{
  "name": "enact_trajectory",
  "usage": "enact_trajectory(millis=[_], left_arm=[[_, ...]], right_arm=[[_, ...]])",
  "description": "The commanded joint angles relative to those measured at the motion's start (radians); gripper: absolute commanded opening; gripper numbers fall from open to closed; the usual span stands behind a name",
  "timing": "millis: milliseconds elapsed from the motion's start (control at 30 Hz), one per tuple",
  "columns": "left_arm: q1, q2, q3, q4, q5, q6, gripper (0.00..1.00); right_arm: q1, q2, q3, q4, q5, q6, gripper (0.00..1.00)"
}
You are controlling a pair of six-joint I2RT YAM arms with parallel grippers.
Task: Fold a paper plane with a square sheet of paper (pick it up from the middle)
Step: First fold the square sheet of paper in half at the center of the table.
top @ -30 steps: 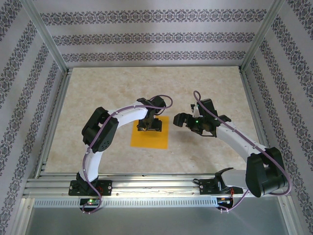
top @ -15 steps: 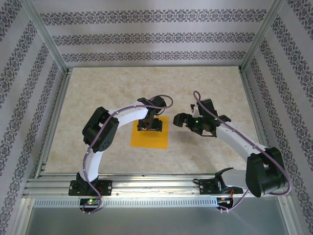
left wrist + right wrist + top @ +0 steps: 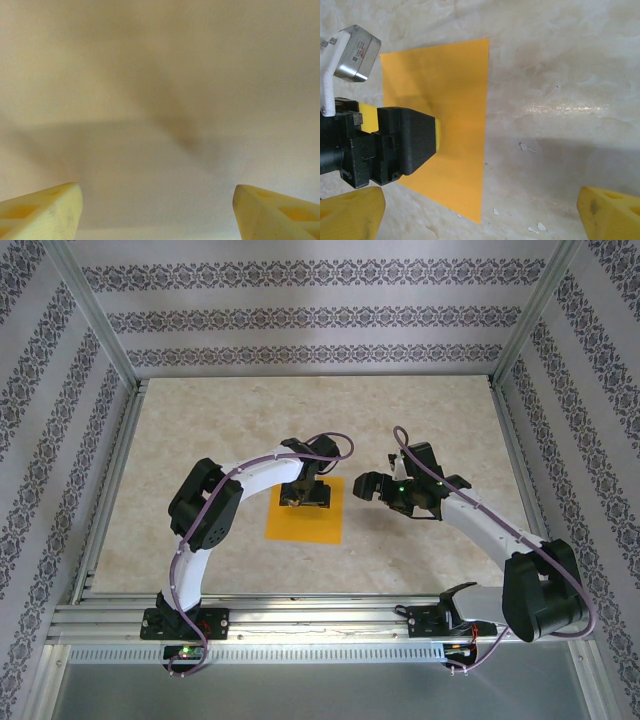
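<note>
Pickup of the bright orange paper square (image 3: 305,525) is pending. Left gripper (image 3: 157,205) and right gripper (image 3: 480,210) are held wide; a central pinch is required.

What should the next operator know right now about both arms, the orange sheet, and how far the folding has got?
Orange sheet: flat on the table between the arms, no fold visible.
Left gripper: jaws open, over the far half of the sheet, holding nothing; whether it touches the paper cannot be told.
Right gripper: jaws wide open, empty, above bare table just right of the sheet.
Done: nothing folded yet.
To do: pick the sheet up from the middle, then make every fold.
</note>
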Motion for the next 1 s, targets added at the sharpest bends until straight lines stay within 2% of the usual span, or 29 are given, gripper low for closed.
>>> enact_trajectory(millis=[0, 967], left_arm=[[-0.013, 0.015, 0.012, -0.030, -0.003, -0.011, 0.79], [-0.013, 0.070, -0.035, 0.012, 0.020, -0.005, 0.77]], right_arm=[[0.010, 0.013, 0.004, -0.011, -0.017, 0.002, 0.98], [0.012, 0.002, 0.000, -0.023, 0.007, 0.008, 0.98]])
